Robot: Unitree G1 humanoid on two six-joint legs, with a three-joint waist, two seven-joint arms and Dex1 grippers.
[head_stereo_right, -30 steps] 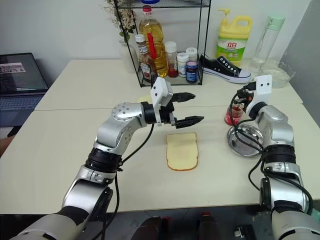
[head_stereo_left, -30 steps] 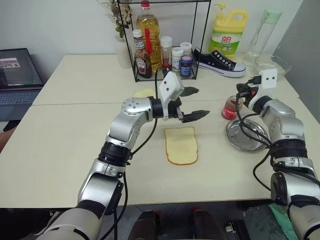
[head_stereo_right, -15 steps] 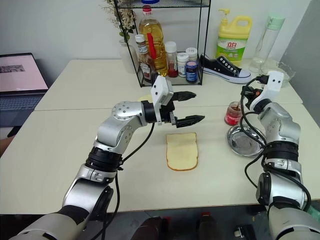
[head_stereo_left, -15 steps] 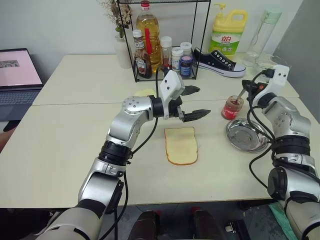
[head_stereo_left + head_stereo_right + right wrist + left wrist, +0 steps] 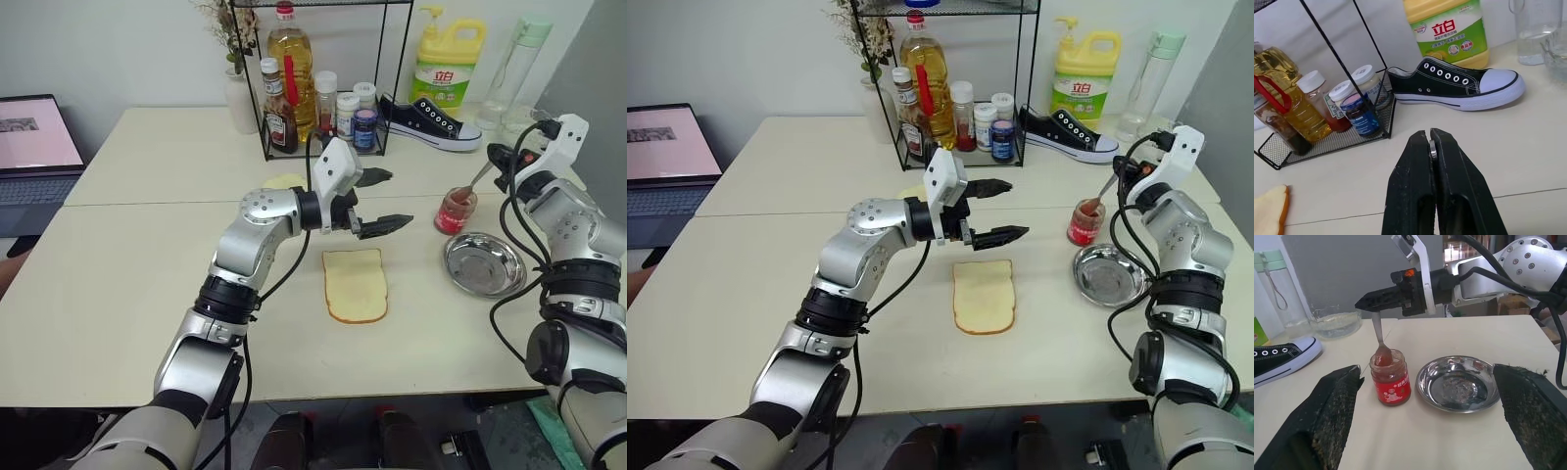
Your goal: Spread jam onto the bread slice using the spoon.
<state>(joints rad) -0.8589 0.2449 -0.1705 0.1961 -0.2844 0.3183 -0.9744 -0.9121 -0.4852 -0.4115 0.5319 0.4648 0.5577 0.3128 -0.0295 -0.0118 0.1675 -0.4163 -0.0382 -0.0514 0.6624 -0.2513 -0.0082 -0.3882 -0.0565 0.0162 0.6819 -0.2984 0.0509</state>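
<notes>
The bread slice (image 5: 355, 284) lies flat on the table in front of me, bare on top. My left gripper (image 5: 380, 202) hovers open and empty just behind it, pointing toward the jam jar (image 5: 455, 211). The spoon (image 5: 1378, 337) slants down from my right gripper (image 5: 502, 157) with its bowl still in the mouth of the jam jar (image 5: 1391, 382). That gripper is shut on the spoon handle, a sliver of which (image 5: 1433, 147) shows between its fingers, up and to the right of the jar.
A round steel dish (image 5: 483, 264) sits beside the jar, nearer me. A smaller bread slice (image 5: 282, 182) lies behind my left arm. A wire rack of bottles (image 5: 323, 108), a black shoe (image 5: 431, 122), a detergent bottle (image 5: 446, 64) and a glass bowl (image 5: 1336, 322) stand at the back; a laptop (image 5: 34, 147) is far left.
My right gripper has risen, shifted right and rolled, lifting the spoon so it slants with its bowl at the jar's mouth. The left arm has stayed put.
</notes>
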